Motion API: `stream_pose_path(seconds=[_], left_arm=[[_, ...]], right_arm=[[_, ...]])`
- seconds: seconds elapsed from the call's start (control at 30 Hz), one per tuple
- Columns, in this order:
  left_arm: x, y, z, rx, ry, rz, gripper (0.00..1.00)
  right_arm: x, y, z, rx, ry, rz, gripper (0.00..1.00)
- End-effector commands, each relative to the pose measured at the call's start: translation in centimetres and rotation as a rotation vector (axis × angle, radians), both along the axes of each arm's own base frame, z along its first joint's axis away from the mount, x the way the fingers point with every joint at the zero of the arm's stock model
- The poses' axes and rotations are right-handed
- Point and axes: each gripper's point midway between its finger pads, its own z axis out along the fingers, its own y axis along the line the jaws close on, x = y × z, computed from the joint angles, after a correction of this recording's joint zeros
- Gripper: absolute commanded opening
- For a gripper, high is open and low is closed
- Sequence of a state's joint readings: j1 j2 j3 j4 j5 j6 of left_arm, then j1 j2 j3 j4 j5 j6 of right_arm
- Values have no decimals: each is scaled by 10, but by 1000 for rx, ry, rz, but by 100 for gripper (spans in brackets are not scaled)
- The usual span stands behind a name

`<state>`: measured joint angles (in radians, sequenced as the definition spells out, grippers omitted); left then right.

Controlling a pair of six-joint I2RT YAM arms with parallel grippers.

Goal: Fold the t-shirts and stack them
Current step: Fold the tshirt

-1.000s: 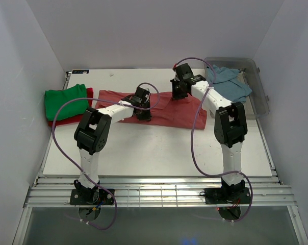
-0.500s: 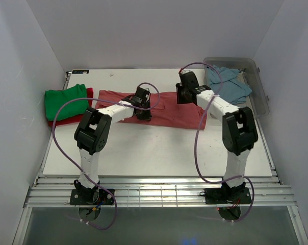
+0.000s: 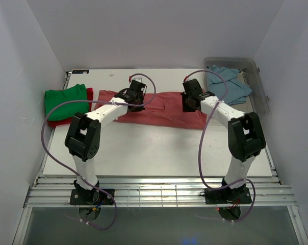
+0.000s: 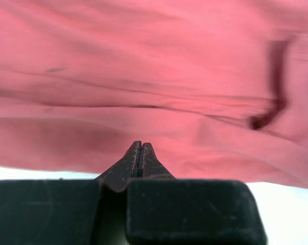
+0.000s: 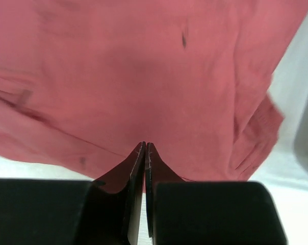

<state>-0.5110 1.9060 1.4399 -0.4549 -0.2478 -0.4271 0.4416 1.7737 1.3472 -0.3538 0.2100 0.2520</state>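
A salmon-pink t-shirt (image 3: pixel 164 108) lies spread in a long strip across the back middle of the table, and it fills both wrist views (image 4: pixel 154 66) (image 5: pixel 133 71). My left gripper (image 3: pixel 134 102) (image 4: pixel 140 146) is shut, its tips above the shirt's left half with no cloth showing between them. My right gripper (image 3: pixel 188 104) (image 5: pixel 145 145) is shut too and moves above the shirt's right half near a sleeve (image 5: pixel 256 138). A folded green t-shirt (image 3: pixel 66 100) lies on a red one (image 3: pixel 57 121) at the left. The light blue t-shirt (image 3: pixel 228 84) lies crumpled in the bin.
A clear plastic bin (image 3: pixel 258 99) stands at the back right by the wall. White walls close in the table on three sides. Purple cables loop from both arms. The white table (image 3: pixel 154 148) shows in front of the pink shirt.
My left gripper has lifted off the shirt's middle and moved back and a little left. My right gripper has come forward from the far edge over the shirt's right part.
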Motion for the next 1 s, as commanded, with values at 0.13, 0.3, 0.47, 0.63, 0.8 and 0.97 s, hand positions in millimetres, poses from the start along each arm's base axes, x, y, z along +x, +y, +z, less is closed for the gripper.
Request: stream_pose_path(seconds=[0.13,0.3,0.47,0.63,0.8,0.97], left_arm=[[-20,90,-19,178,94,149,0],[-24,136,-33,216,141,252,0],[-13,166,-35,216,141,309,0],[-4,173,-38,237,134,311,0],[-3,179,-52,280,154,305,0],[-11,189,-65,318,193,320,0]], right_arm=[[-18,-4,-61,-64,214,-41,8],[-24,-12,-79,-107,265,-78,8],[-31,-23,-91,-164,300,-103,8],[-35,-29,-102,-184,332,-113,8],[-36,-31,-111,-202,354,-117,8],[-34,-36,-115,-217,370,-125,8]])
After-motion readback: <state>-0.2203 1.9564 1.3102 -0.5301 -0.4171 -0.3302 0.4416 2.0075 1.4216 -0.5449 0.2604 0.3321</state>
